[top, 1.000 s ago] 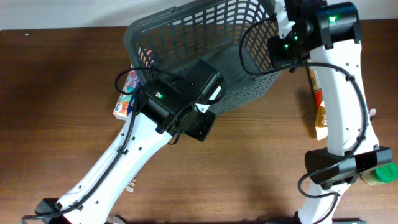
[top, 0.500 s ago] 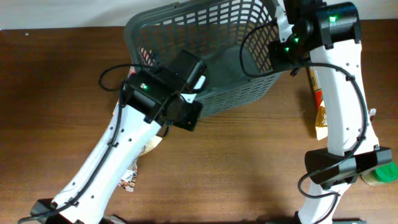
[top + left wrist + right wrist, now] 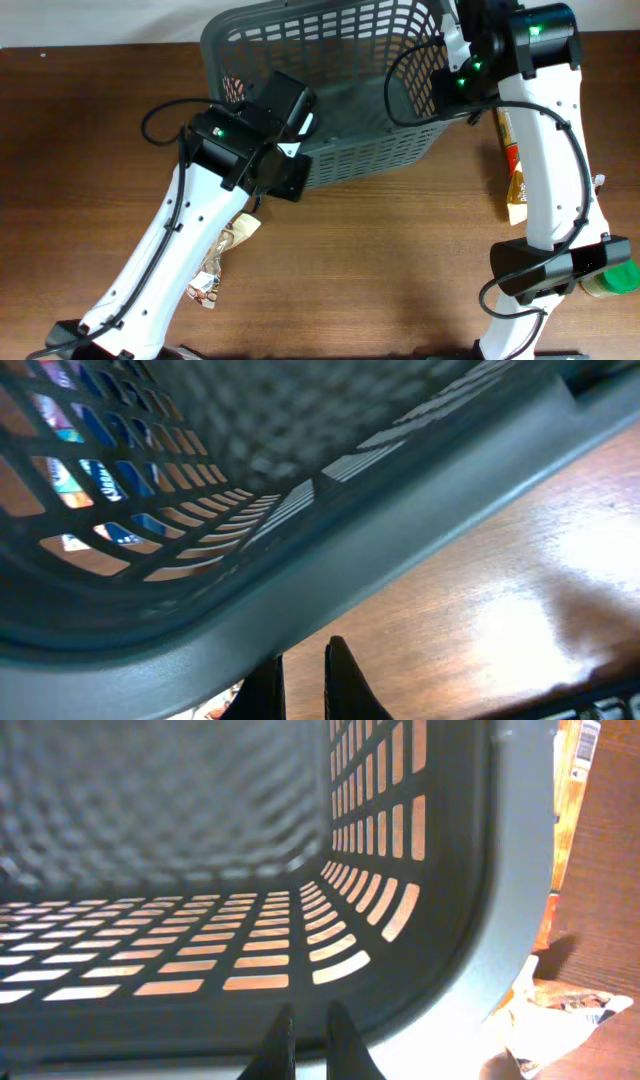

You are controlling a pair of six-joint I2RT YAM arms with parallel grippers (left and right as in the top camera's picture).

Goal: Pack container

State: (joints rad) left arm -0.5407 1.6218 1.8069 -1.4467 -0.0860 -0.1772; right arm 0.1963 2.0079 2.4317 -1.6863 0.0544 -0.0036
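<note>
The container, a dark grey lattice basket (image 3: pixel 350 110), stands at the back centre. My left gripper (image 3: pixel 292 150) is at its front left corner. In the left wrist view the fingers (image 3: pixel 303 680) are close together with nothing between them, just under the basket's thick rim (image 3: pixel 330 560). My right gripper (image 3: pixel 455 62) is at the basket's right rim. In the right wrist view its fingers (image 3: pixel 305 1040) are close together over the rim (image 3: pixel 440 1010), tips against the inner wall (image 3: pixel 200 920). The basket floor seen there is bare.
Crinkled snack packets (image 3: pixel 222 255) lie under the left arm. A colourful packet (image 3: pixel 234 90) shows through the basket's left lattice. Long yellow and red packets (image 3: pixel 514 170) lie right of the basket. A green-lidded jar (image 3: pixel 610 283) stands at the front right.
My left arm has swung left along the basket's front wall, from over its middle to its left corner, uncovering the packets on the table. The right arm has not moved.
</note>
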